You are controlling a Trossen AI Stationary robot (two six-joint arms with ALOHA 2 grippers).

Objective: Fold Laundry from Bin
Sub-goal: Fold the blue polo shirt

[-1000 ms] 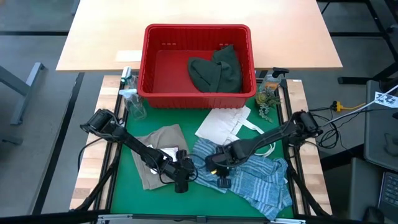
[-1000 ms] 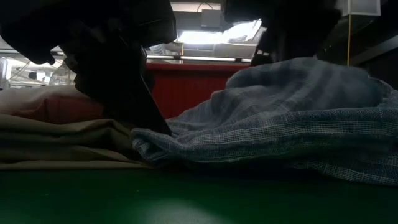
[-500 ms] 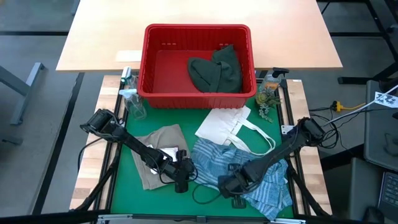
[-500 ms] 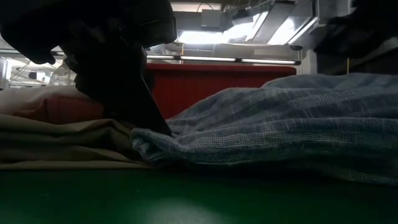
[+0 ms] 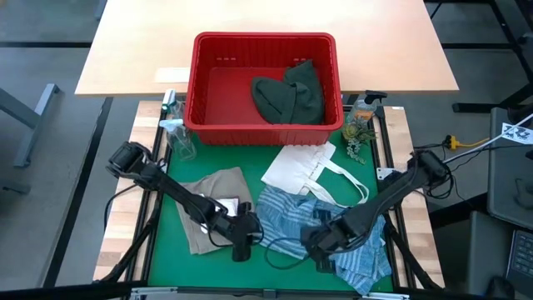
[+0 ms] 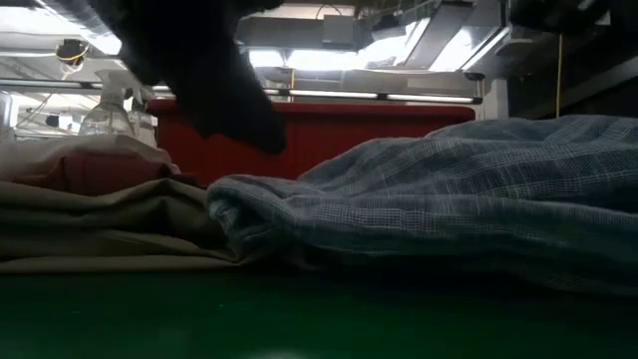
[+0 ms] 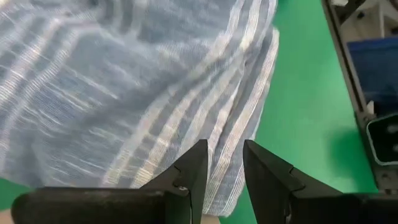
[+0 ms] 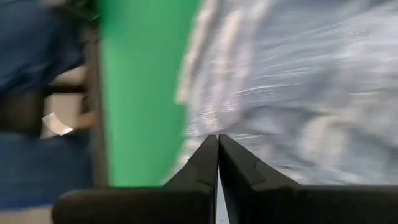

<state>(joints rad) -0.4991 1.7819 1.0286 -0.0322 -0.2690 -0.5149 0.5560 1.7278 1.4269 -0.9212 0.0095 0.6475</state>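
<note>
The blue-white striped shirt (image 5: 337, 221) lies crumpled on the green mat (image 5: 166, 267) at the near right, its left edge (image 6: 224, 199) against the tan garment (image 5: 212, 200). My left gripper (image 5: 241, 248) hangs a little above that edge. Its fingers are apart with nothing between them, and the left wrist view shows the shirt (image 7: 124, 93) beyond them. My right gripper (image 5: 321, 254) hovers shut over the shirt's near part (image 8: 298, 81), pointing steeply down. The red bin (image 5: 208, 83) stands at the far side with a dark green garment (image 5: 291, 92) inside.
A flat white tote bag (image 5: 300, 167) lies between the bin and the shirt. Spray bottles (image 5: 175, 133) stand at the bin's left corner. A bottle and a small plant (image 5: 360, 125) stand at its right corner. A wooden table (image 5: 133, 50) lies behind.
My left gripper has risen from the shirt's left edge, which stays down on the mat. My right gripper has gone toward the table's near right and up. The hump of shirt that stood high under it has sunk to a lower mound.
</note>
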